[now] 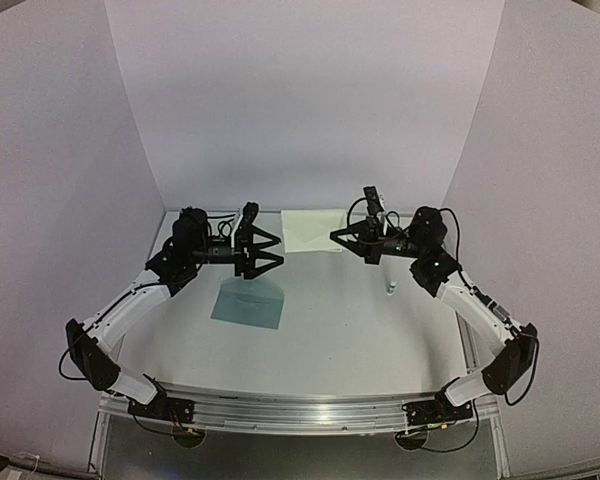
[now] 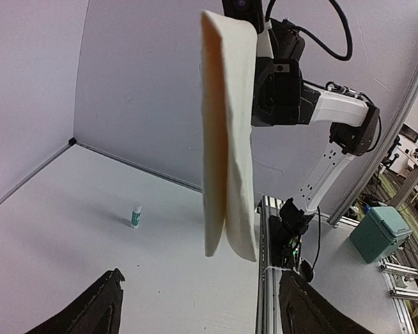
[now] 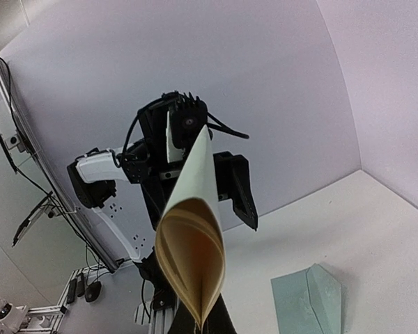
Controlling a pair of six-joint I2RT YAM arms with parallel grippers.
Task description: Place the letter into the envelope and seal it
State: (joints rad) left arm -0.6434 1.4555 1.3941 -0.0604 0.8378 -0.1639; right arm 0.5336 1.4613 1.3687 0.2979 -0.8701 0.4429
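Blocking the middle of both wrist views, the letter [image 2: 230, 139] hangs in the air. It is pinched at one end by the right gripper [image 1: 337, 238], whose jaws are closed on the sheet. Only dark finger stubs show at the bottom of the right wrist view, so the pinch point is mostly cut off. The letter is tan paper, bent over into a loose teardrop curl with soft creases. No border pattern is readable from these angles, and from above it looks pale and washed out.

The left gripper [image 1: 278, 249] faces it from just beside, jaws wide with nothing between them. Its own camera catches only two black fingertips [image 2: 97, 306] at the frame bottom.

The envelope [image 1: 248, 303] lies flat on the white table [image 1: 360, 340], below the left gripper and apart from the letter. It is thin teal paper with a triangular flap sticking out at one end, and it is partly cropped in the right wrist view. A small glue stick [image 1: 389, 289] stands upright near the right arm, label unreadable. A teal bin [image 2: 380, 233] sits off the table, beyond the rail.
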